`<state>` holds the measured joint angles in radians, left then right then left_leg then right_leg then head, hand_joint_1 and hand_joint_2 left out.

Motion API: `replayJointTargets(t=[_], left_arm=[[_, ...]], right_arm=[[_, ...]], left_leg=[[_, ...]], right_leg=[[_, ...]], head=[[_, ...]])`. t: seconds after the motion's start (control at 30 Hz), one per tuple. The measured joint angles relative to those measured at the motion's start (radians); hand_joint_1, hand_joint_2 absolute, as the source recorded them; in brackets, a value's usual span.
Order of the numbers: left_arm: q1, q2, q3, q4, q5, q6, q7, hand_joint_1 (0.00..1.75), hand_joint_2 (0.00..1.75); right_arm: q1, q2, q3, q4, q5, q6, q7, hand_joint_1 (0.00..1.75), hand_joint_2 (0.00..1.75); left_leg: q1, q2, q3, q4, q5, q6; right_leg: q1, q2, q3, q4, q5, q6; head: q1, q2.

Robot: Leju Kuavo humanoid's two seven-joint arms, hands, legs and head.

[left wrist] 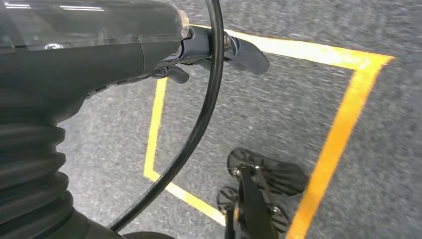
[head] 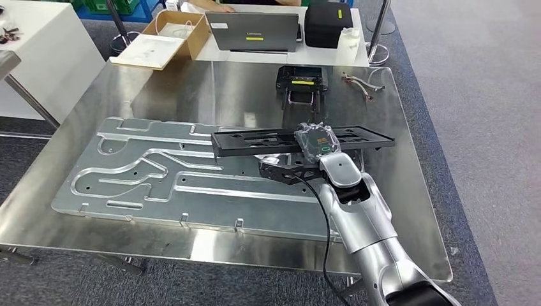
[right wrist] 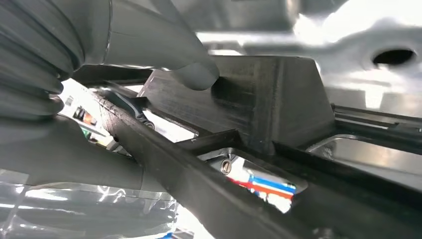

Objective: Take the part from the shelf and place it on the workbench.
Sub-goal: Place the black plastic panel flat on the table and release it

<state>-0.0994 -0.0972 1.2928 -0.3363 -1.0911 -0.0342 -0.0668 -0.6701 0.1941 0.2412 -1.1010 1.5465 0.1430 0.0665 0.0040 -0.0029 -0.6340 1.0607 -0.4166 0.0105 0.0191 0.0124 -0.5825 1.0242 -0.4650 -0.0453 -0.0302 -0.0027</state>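
Note:
A long flat black part (head: pixel 268 141), a frame with slots, lies crosswise above the grey machined plate (head: pixel 147 172) on the steel workbench (head: pixel 210 95). My right hand (head: pixel 317 145) grips it near its right half, the hand wrapped in clear film. In the right wrist view the thick grey thumb (right wrist: pixel 164 50) presses on a black block of the part (right wrist: pixel 278 99), with the grey plate's shiny metal behind. Whether the part touches the plate I cannot tell. My left hand (left wrist: pixel 219 50) hangs over the floor, fingers curled in, holding nothing.
A small black device (head: pixel 302 80) and copper-tipped wires (head: pixel 363 84) lie at the bench's far right. Behind stand a laptop (head: pixel 255 30), a cardboard box (head: pixel 169 35) and a black box (head: pixel 327 22). Yellow floor tape (left wrist: pixel 338 134) runs under my left hand.

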Motion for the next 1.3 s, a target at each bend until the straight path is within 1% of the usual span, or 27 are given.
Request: replayJointTargets(t=[0.03,0.07,0.13,0.2,0.43,0.73,0.83,0.97,1.07,1.1,1.13,1.17,1.2,1.23,1.27,1.3], left_arm=[[-0.001,0.002,0.0,0.001,0.0,0.002,-0.002,0.0,1.75],[-0.001,0.003,-0.001,0.001,0.0,0.002,-0.001,0.0,1.75],[0.0,0.005,-0.001,0.003,0.005,-0.004,0.007,0.0,0.87],[-0.001,0.005,-0.001,0.004,0.019,-0.017,0.015,0.0,0.0],[-0.004,0.003,0.001,0.013,0.044,-0.035,0.033,0.0,0.0],[-0.004,0.004,0.002,0.014,0.057,-0.036,0.031,0.0,0.0],[-0.004,0.004,0.002,0.015,0.058,-0.036,0.03,0.0,0.0],[-0.003,0.004,0.002,0.015,0.059,-0.036,0.036,0.0,0.0],[-0.003,0.005,0.002,0.015,0.06,-0.035,0.039,0.0,0.0],[-0.003,0.005,0.002,0.015,0.059,-0.032,0.045,0.0,0.0],[-0.003,0.005,0.002,0.015,0.057,-0.026,0.056,0.0,0.0],[-0.002,0.004,0.002,0.015,0.054,-0.019,0.071,0.0,0.0],[-0.002,0.004,0.002,0.015,0.051,-0.013,0.086,0.0,0.0],[0.0,0.005,0.002,0.014,0.048,-0.012,0.098,0.0,0.0],[0.003,0.005,0.002,0.013,0.046,-0.014,0.105,0.0,0.0],[0.007,0.005,0.002,0.011,0.044,-0.017,0.109,0.0,0.0]], right_arm=[[-0.005,0.005,-0.001,0.015,0.001,-0.007,-0.001,0.0,0.0],[-0.01,0.01,-0.001,0.028,0.003,-0.014,-0.004,0.0,0.0],[-0.013,0.02,-0.002,0.051,0.004,-0.021,-0.012,0.0,0.0],[-0.018,0.033,-0.001,0.071,0.004,-0.028,-0.021,0.0,0.0],[-0.039,0.063,-0.001,0.114,-0.008,-0.038,-0.035,0.0,0.0],[-0.041,0.078,-0.001,0.113,-0.024,-0.038,-0.048,0.0,0.0],[-0.036,0.079,-0.001,0.093,-0.051,-0.038,-0.056,0.0,0.0],[-0.024,0.085,-0.001,0.014,-0.107,-0.025,-0.069,0.0,0.0],[-0.016,0.089,-0.001,-0.041,-0.131,-0.025,-0.073,0.0,0.0],[-0.009,0.092,-0.001,-0.069,-0.147,-0.03,-0.074,0.0,0.0],[-0.002,0.094,-0.001,-0.106,-0.17,-0.033,-0.076,0.0,0.0],[0.006,0.095,-0.001,-0.147,-0.197,-0.036,-0.077,0.0,0.0],[0.015,0.095,-0.001,-0.19,-0.225,-0.039,-0.079,0.0,0.0],[0.028,0.094,-0.001,-0.232,-0.25,-0.041,-0.081,0.0,0.0],[0.043,0.09,-0.001,-0.272,-0.268,-0.042,-0.083,0.0,0.0],[0.058,0.085,-0.001,-0.31,-0.283,-0.043,-0.085,0.0,0.0]], left_leg=[[-0.003,0.0,0.011,-0.026,0.005,0.002],[-0.004,0.0,0.015,-0.034,0.003,0.0],[-0.004,-0.001,0.016,-0.04,0.002,-0.008],[-0.004,-0.002,0.016,-0.04,0.0,-0.007],[-0.004,-0.002,0.016,-0.041,-0.002,-0.005],[-0.004,-0.002,0.017,-0.04,-0.001,-0.004],[-0.004,-0.002,0.017,-0.04,-0.001,-0.004],[-0.005,-0.002,0.017,-0.04,-0.002,-0.004],[-0.007,-0.003,0.019,-0.04,0.001,0.01],[-0.004,-0.002,0.024,-0.05,0.007,0.015],[0.0,0.001,0.029,-0.063,0.014,0.019],[0.004,0.003,0.035,-0.076,0.021,0.022],[0.008,0.006,0.038,-0.085,0.027,0.024],[0.009,0.007,0.038,-0.089,0.03,0.025],[0.01,0.007,0.036,-0.088,0.031,0.025],[0.012,0.007,0.033,-0.087,0.032,0.023]], right_leg=[[0.001,0.0,-0.001,0.001,-0.002,0.002],[0.0,0.0,-0.003,0.002,-0.002,0.004],[-0.003,0.0,-0.005,0.002,-0.003,0.005],[-0.004,-0.001,-0.003,-0.001,-0.003,0.006],[-0.005,-0.001,0.0,-0.005,-0.003,0.009],[-0.004,-0.001,0.001,-0.006,-0.001,0.012],[-0.004,-0.001,0.0,-0.005,-0.001,0.012],[-0.003,-0.001,0.0,-0.006,-0.001,0.012],[-0.005,-0.001,0.004,-0.012,0.004,0.022],[-0.005,-0.001,0.006,-0.013,0.003,0.026],[-0.004,-0.001,0.004,-0.005,-0.007,0.03],[-0.005,-0.001,-0.004,0.017,-0.028,0.034],[-0.008,-0.002,-0.021,0.059,-0.059,0.039],[-0.014,-0.002,-0.045,0.118,-0.096,0.046],[-0.021,-0.002,-0.071,0.181,-0.126,0.052],[-0.029,-0.002,-0.09,0.228,-0.142,0.059]], head=[[0.0,0.0],[0.0,0.0],[0.0,0.0],[0.0,0.0],[0.0,0.0],[0.0,0.0],[0.0,0.0],[0.0,0.0],[0.0,0.0],[0.0,0.0],[0.0,0.0],[0.0,0.0],[0.0,0.0],[0.0,0.0],[0.0,0.0],[0.0,0.0]])
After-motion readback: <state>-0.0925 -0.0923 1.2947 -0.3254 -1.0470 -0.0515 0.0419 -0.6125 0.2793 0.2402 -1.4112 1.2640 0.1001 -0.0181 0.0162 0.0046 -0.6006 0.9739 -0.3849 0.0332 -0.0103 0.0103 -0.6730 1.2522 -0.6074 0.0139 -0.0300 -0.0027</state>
